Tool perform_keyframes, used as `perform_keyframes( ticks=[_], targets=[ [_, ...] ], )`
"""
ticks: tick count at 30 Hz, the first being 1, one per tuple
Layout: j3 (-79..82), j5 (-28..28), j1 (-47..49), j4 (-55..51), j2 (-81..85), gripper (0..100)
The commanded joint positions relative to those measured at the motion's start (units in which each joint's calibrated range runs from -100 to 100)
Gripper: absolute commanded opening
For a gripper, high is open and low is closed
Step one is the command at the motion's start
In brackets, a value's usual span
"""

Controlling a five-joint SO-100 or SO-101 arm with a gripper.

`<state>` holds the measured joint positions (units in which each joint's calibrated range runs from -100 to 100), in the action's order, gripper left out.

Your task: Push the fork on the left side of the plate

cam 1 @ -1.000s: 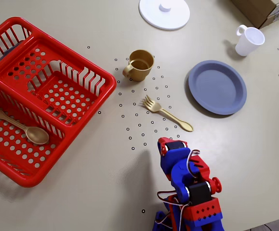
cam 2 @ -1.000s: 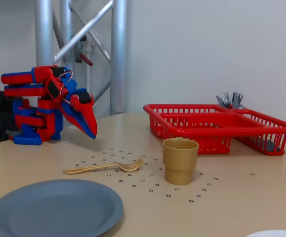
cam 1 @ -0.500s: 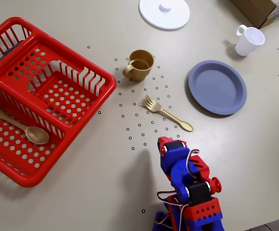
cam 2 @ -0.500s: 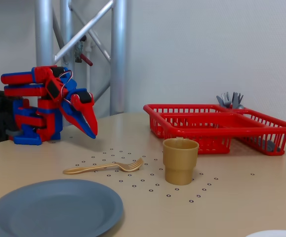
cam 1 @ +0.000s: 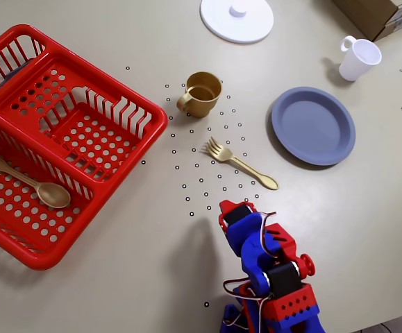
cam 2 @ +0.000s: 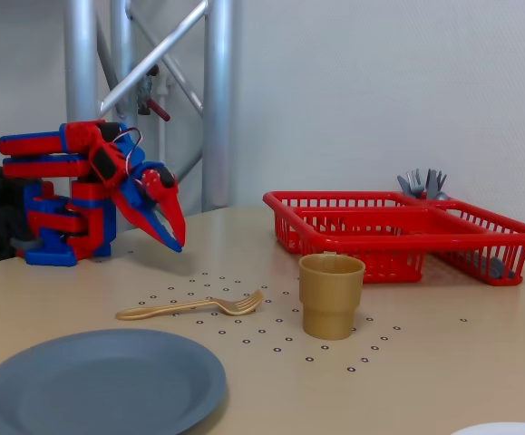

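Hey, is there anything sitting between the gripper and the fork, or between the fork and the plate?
Nothing visible. In the overhead view the gripper hangs just below the fork, with bare table between. The plate lies to the fork's right, also across bare table; the tan cup stands off above.

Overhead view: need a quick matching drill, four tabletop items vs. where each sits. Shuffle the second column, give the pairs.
Items:
1. fork
2. spoon
3. white mug
4. tan cup

Places:
A. inside the red basket
B. top right, above the plate
C. bare table between basket and plate
D. just above the fork's tines

Pairs: 1-C, 2-A, 3-B, 4-D
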<state>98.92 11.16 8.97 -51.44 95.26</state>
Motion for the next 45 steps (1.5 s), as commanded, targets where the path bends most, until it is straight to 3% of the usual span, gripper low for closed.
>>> perform_keyframes(
  ticks=[1, 6, 11, 19, 25, 39, 45],
  targets=[
    [-1.82, 6.45, -1.21, -0.11, -2.78, 0],
    [-11.06, 22.12, -4.37, 0.38, -12.76, 0],
    [-26.48, 28.67, -3.22, 0.05, -26.12, 0],
    [-37.54, 27.06, -0.42, 3.84, -36.77, 0],
    [-38.62, 32.58, -2.22, 4.48, -44.71, 0],
    [-38.99, 36.00, -5.31, 10.03, -58.66, 0],
    [-43.34, 34.97, -5.09, 11.48, -65.84, 0]
  ],
)
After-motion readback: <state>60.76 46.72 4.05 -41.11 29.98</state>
